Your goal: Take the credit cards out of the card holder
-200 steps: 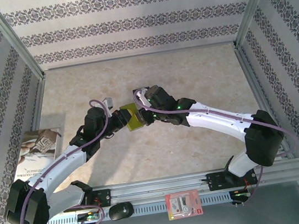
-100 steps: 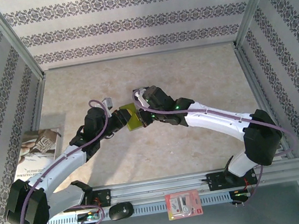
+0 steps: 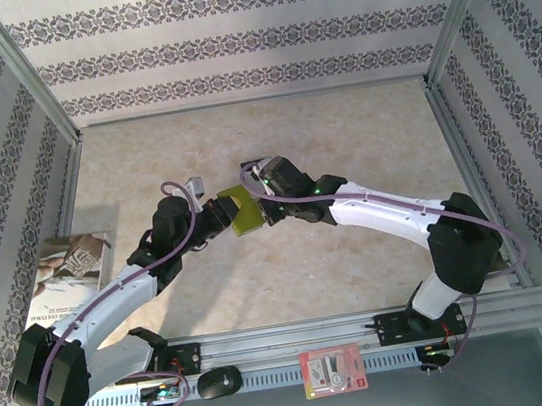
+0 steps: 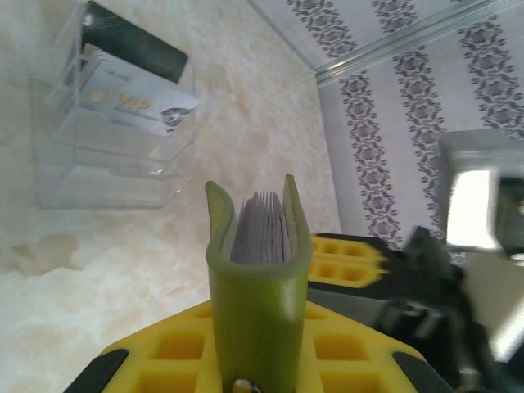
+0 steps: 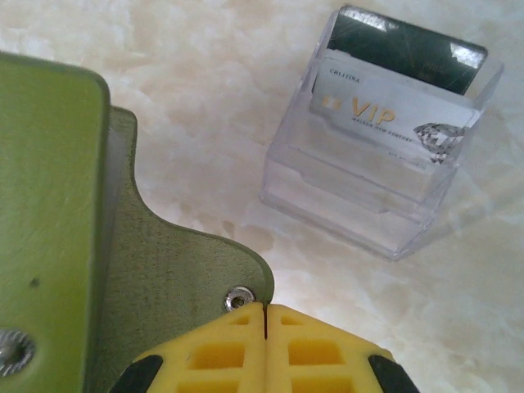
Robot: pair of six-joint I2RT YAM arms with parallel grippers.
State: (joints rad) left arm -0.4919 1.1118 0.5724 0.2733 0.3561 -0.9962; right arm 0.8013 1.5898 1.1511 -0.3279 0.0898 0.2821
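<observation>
Bench (image 3: 343, 142): cream marble-look top, glossy. Clear plastic tiered stand (image 5: 352, 201) stood upright on bench, steps rising toward back, faint shadow beneath. Printed booklet (image 3: 67, 277) lay at far left, beside patterned side wall, cover photo facing up. Slotted metal rail (image 3: 270, 376) ran along near edge. Red-and-white packet (image 3: 332, 370) lay flat on rail, near middle. Black oval object (image 3: 218, 382) sat on rail left of packet, apart from it. Walls (image 3: 248, 40) on three sides carried grey ornamental stripes; aluminium posts (image 3: 25, 66) framed corners.

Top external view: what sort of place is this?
Probably a purpose-built robot test booth, not a real room: wallpaper panels set in a metal frame, a marble-look tabletop, and a mounting rail along the near edge.
</observation>
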